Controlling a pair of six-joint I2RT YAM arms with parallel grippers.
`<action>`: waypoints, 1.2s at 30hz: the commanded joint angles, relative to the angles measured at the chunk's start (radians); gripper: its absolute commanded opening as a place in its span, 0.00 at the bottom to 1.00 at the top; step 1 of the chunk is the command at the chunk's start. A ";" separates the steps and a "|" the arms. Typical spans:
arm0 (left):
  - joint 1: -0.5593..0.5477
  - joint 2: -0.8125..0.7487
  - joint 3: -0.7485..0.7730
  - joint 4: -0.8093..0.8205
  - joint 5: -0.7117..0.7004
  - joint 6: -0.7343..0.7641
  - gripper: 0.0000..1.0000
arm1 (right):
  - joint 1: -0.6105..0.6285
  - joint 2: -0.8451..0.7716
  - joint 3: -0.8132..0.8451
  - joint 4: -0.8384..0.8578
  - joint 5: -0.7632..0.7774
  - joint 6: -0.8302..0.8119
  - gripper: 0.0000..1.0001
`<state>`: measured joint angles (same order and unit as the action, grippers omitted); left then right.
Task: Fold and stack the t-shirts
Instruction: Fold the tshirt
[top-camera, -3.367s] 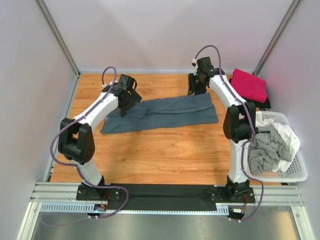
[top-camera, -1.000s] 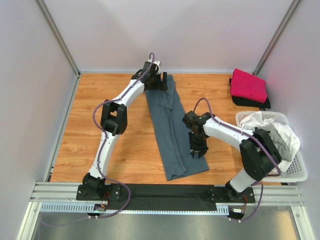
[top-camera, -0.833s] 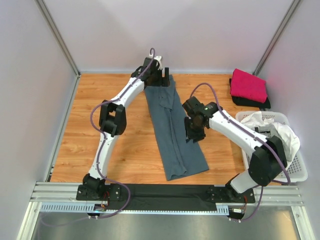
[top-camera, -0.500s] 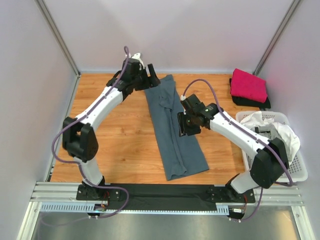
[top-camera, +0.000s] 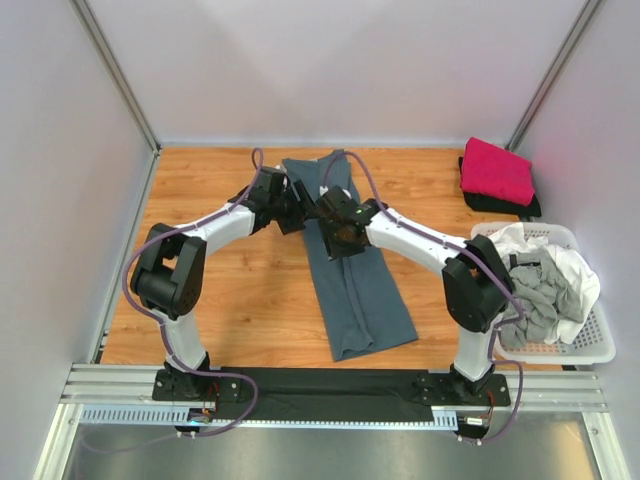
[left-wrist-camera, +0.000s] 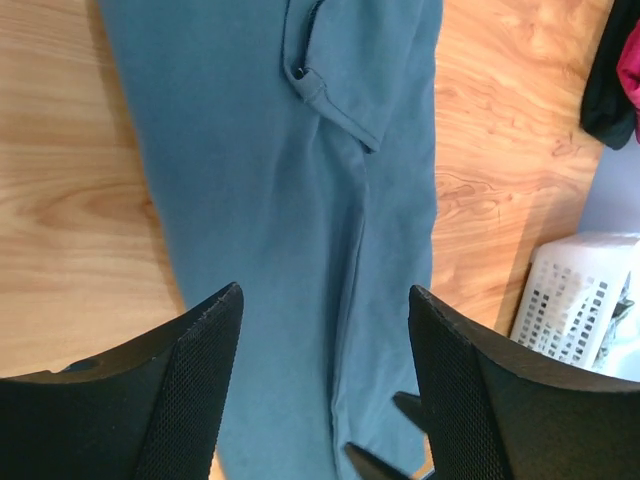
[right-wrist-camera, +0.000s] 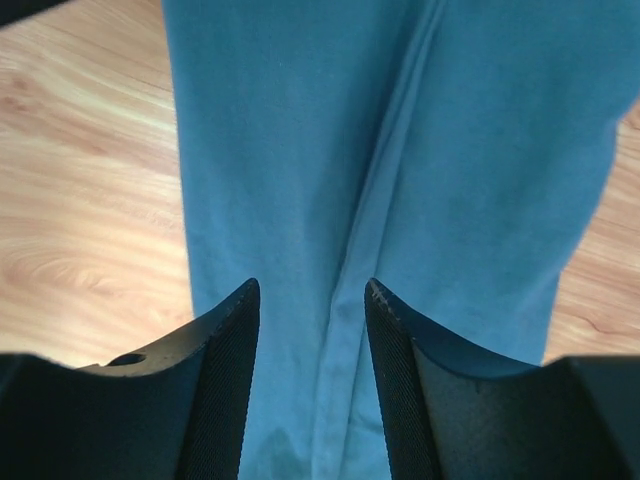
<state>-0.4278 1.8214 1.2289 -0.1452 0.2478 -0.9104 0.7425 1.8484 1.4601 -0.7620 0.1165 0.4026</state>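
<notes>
This is a robotics lab test cell, not a home. Bare pale wall panels (top-camera: 50, 200) framed by aluminium posts (top-camera: 115, 75) box in a wood-grain surface (top-camera: 250, 300). A left arm (top-camera: 215, 225) and a right arm (top-camera: 420, 240), both white and black, are bolted to a metal rail (top-camera: 110, 385) at its near edge.

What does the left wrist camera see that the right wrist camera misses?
Only the left wrist view: the white basket, a black and pink pile at the edge, and the shirt's sleeve. Only the right wrist view: nothing of its own. Both: the blue-grey t-shirt lying on the wooden table, its long crease, and open fingers in front.
</notes>
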 joint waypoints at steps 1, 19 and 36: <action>-0.005 0.030 0.020 0.113 0.068 -0.025 0.73 | 0.034 0.069 0.063 -0.029 0.144 0.007 0.48; -0.005 0.090 0.023 0.150 0.125 -0.024 0.73 | 0.026 0.112 -0.029 -0.146 0.310 0.039 0.38; -0.031 0.029 0.076 0.001 0.096 0.054 0.74 | -0.035 -0.191 -0.135 -0.100 0.062 0.022 0.38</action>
<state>-0.4355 1.9106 1.2434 -0.0910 0.3553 -0.9001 0.7036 1.7699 1.2896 -0.8967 0.2726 0.4393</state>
